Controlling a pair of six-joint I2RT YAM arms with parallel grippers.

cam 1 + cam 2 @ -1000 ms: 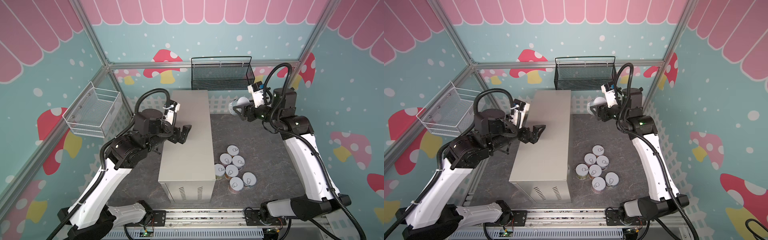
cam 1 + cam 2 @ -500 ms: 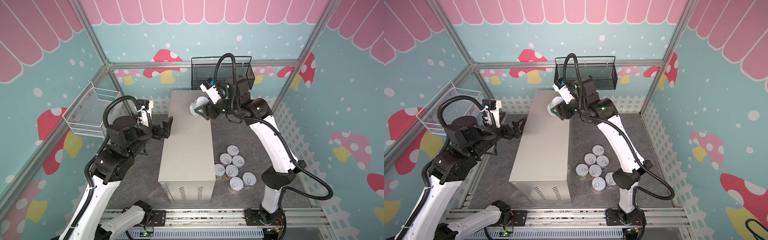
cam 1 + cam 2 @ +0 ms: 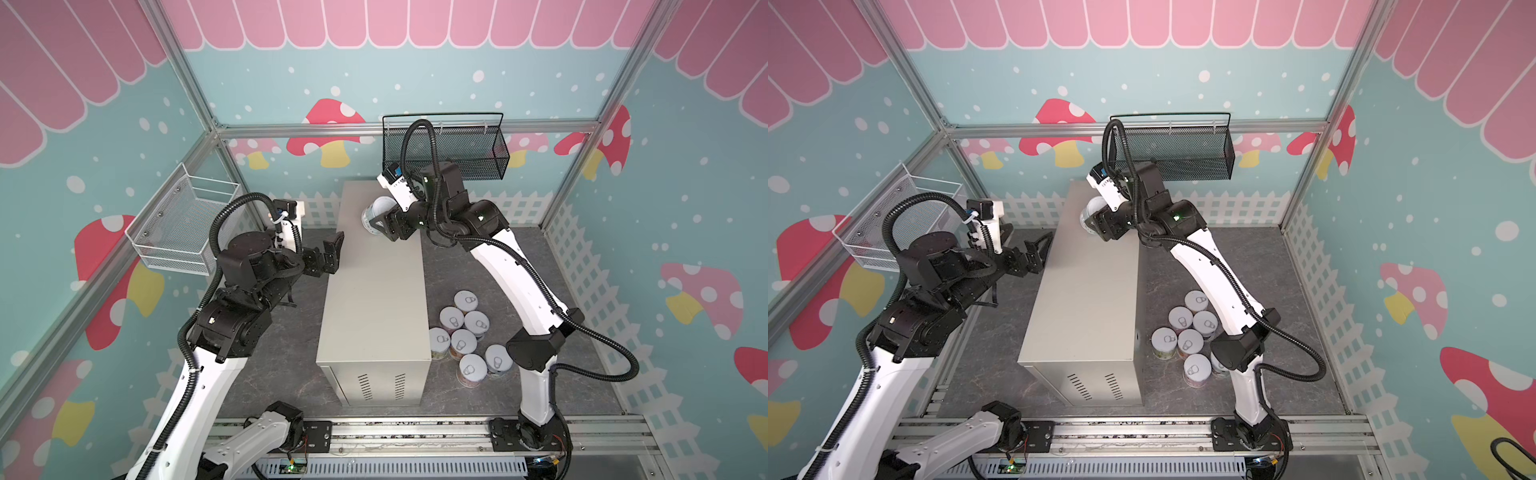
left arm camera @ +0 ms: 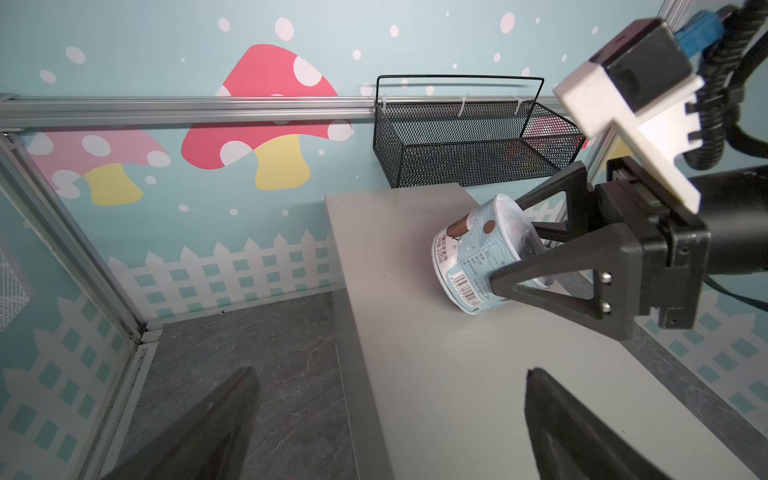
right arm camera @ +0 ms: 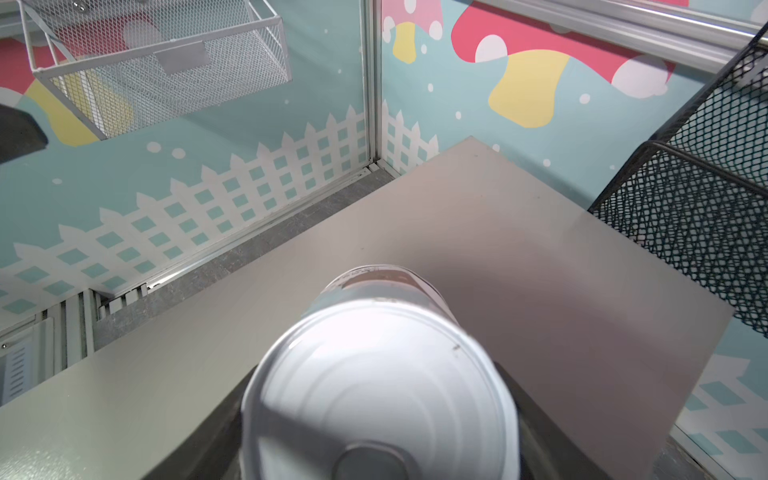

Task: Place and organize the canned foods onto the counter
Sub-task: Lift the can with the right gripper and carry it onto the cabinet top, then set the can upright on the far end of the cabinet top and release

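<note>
Seven cans (image 3: 463,341) cluster on the floor (image 3: 478,266) right of the surface (image 3: 374,299), near its front. An eighth can (image 4: 478,253) tilts at the surface's far end, seemingly touching it, within the right claw (image 3: 380,226). A mesh basket (image 3: 444,153) hangs behind.

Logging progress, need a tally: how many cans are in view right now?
8. One blue can, tilted, in the right gripper over the counter's far end. Seven floor cans stand clustered right of the counter, one partly behind the right arm.
</note>
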